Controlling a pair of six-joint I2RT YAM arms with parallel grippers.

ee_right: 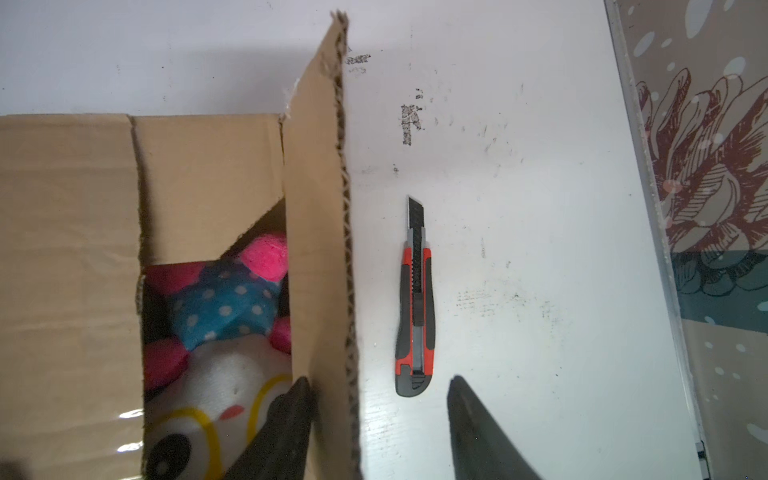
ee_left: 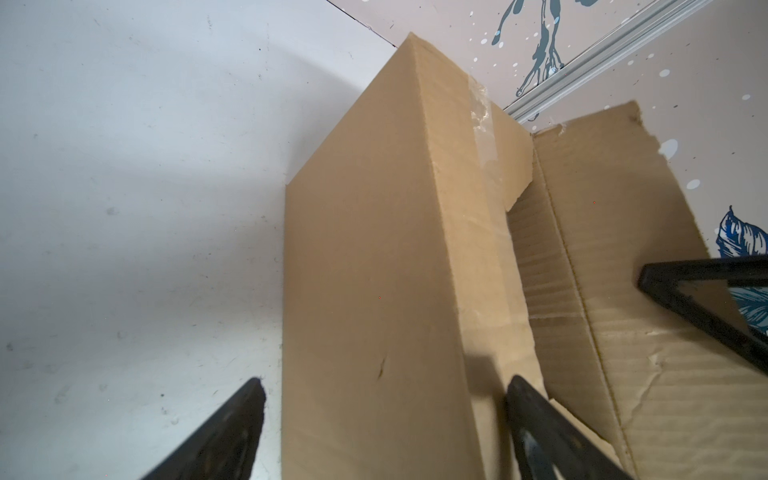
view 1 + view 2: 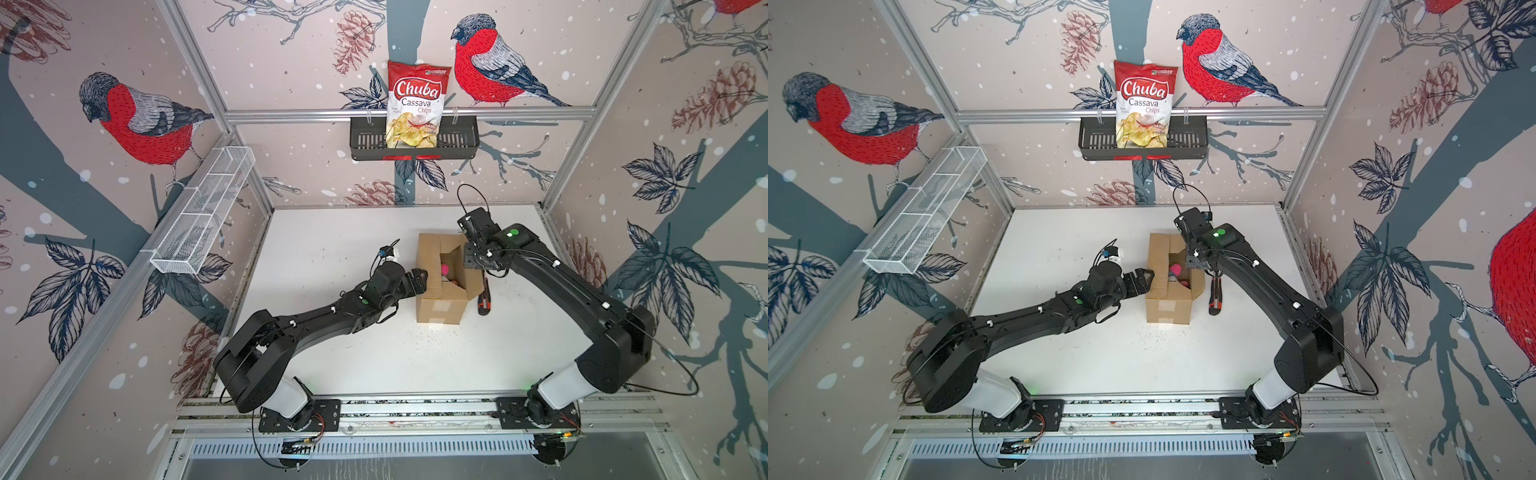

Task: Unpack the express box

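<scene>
The express box (image 3: 439,305) (image 3: 1168,305) stands mid-table with its top flaps partly open. A plush toy (image 1: 224,303) lies inside, pink and blue-dotted with a white, yellow-ringed face; a bit of pink shows in both top views (image 3: 445,270). My left gripper (image 2: 387,380) (image 3: 417,280) is open and straddles the box's upper left edge. One finger (image 2: 232,428) is beside the wall, clear of it. My right gripper (image 1: 379,379) (image 3: 471,259) is open astride the raised right flap (image 1: 320,208). Its inner finger (image 1: 286,419) rests against the flap and the outer one hangs over the table.
A red and black utility knife (image 1: 415,307) (image 3: 483,301) lies on the white table (image 3: 332,249) just right of the box, blade out. A chips bag (image 3: 417,104) stands in a black basket (image 3: 457,141) on the back wall. A white wire basket (image 3: 203,216) hangs on the left wall.
</scene>
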